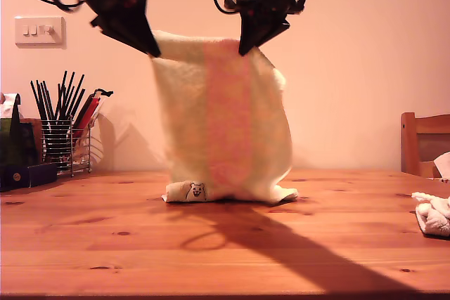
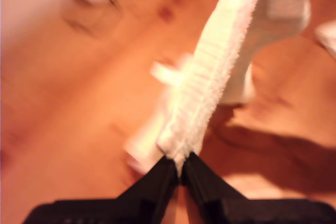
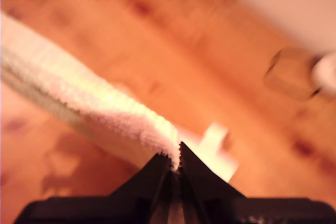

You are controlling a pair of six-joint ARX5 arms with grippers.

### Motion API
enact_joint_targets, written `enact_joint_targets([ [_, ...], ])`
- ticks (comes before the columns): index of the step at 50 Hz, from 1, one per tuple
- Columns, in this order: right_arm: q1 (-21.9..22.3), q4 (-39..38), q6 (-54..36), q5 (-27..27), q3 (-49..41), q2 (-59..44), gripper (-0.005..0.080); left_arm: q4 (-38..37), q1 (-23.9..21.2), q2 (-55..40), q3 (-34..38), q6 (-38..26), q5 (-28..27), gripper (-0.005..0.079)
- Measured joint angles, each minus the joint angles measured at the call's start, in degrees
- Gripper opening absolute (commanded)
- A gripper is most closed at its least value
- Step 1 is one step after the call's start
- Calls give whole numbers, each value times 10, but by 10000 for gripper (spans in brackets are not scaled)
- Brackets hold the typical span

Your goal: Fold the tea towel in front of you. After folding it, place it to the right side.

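One tea towel [image 1: 221,121] hangs in the air above the wooden bench [image 1: 211,244], held up by two grippers at its upper edge, and its lower end rests folded on the bench. My first gripper [image 2: 180,167] has its jaws closed on one top corner of the cloth, and my second gripper [image 3: 175,157] has its jaws closed on the other top corner. The towel is cream with one pink stripe running down it. In the exterior view, one wire holder of pens [image 1: 65,135] stands at the left and one white cloth [image 1: 432,214] lies at the right edge, near one chair [image 1: 424,144].
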State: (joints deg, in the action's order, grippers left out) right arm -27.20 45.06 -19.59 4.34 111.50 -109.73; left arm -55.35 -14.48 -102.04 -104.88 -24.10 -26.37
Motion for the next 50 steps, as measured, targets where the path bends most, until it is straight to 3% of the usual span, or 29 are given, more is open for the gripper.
enact_joint_targets([
  [10, -36, 118, 15, 25, 2, 66, -12, -135, -5, 78, 0, 2, -32, -21],
  [17, -45, 204, 28, 47, 11, 80, -12, -216, -17, 74, -1, 1, -40, -21],
  [32, -45, 281, 33, 94, 6, 67, -12, -223, -28, 56, 8, 2, -63, -21],
  [50, -72, 270, 46, 134, -149, 67, -12, -225, -43, 56, 149, 8, -83, -21],
])
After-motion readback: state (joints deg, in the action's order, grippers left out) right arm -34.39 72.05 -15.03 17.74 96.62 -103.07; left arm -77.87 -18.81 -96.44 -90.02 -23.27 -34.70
